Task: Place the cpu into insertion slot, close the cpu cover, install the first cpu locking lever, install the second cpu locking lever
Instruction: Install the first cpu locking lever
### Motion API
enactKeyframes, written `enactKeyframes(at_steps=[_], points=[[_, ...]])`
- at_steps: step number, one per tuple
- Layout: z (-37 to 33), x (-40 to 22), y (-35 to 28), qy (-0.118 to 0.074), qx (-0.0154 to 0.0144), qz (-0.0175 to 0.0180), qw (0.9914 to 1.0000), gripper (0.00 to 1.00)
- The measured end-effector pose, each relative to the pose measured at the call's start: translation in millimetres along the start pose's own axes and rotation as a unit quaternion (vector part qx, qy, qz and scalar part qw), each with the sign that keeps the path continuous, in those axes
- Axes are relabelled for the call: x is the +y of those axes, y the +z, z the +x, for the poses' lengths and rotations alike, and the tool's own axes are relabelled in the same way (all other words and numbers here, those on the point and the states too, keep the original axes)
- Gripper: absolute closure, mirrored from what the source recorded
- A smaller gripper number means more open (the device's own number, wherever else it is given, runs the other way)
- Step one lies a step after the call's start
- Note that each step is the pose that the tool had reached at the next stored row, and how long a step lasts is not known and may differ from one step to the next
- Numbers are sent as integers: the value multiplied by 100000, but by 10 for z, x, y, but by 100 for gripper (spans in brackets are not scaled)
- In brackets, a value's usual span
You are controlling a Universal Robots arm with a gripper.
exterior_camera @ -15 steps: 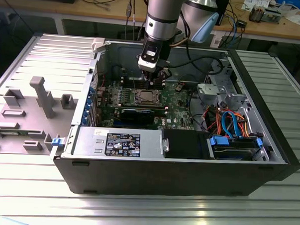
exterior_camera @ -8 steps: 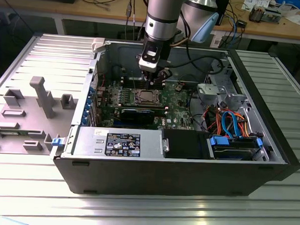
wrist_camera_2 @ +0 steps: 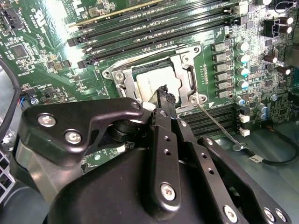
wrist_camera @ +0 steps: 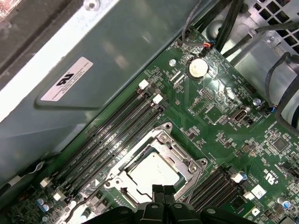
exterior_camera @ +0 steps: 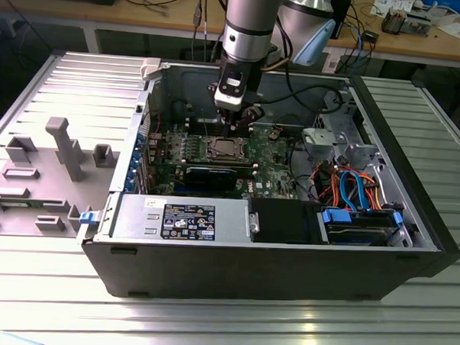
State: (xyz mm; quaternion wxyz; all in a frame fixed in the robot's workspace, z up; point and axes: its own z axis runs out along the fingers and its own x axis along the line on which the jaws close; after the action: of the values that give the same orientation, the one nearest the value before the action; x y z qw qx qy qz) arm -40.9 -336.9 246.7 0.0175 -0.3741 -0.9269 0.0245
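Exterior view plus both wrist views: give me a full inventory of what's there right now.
case: one, black, open, on the table
table: one, silvery, slatted, under the case
motherboard: one, green, inside the case
cpu: one, silvery, seated mid-board
cpu cover: one, silvery frame, around the cpu
memory slots: several, black, beside the cpu
card: one, black, long, near the cpu
coin cell: one, silvery, on the board
power supply: one, grey, along the case's near wall
cables: several, orange and blue, exterior view's right
tray: one, grey, exterior view's left
arm: one, silver-grey, reaching into the case
gripper: one, black, shut, over the cpu's edge
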Motion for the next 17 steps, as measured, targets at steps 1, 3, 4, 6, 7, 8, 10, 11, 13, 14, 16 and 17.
enactKeyframes(at_steps=[1, 3, 4, 6, 7, 8, 10, 11, 13, 14, 16, 17], points=[[0, 0, 0, -152, -8, 0, 100000, 89], [0, 0, 0, -364, -23, 6, 99999, 89], [0, 0, 0, -469, -27, 7, 99999, 89], [0, 0, 0, -716, -41, 9, 99997, 89], [0, 0, 0, -827, -48, 14, 99997, 89], [0, 0, 0, -1064, -62, 12, 99994, 89], [0, 0, 0, -1335, -79, 15, 99991, 89], [0, 0, 0, -1439, -85, 20, 99990, 89], [0, 0, 0, -1678, -97, 25, 99986, 89], [0, 0, 0, -1825, -106, 25, 99983, 89], [0, 0, 0, -2109, -125, 32, 99978, 89], [0, 0, 0, -2264, -132, 33, 99974, 89]])
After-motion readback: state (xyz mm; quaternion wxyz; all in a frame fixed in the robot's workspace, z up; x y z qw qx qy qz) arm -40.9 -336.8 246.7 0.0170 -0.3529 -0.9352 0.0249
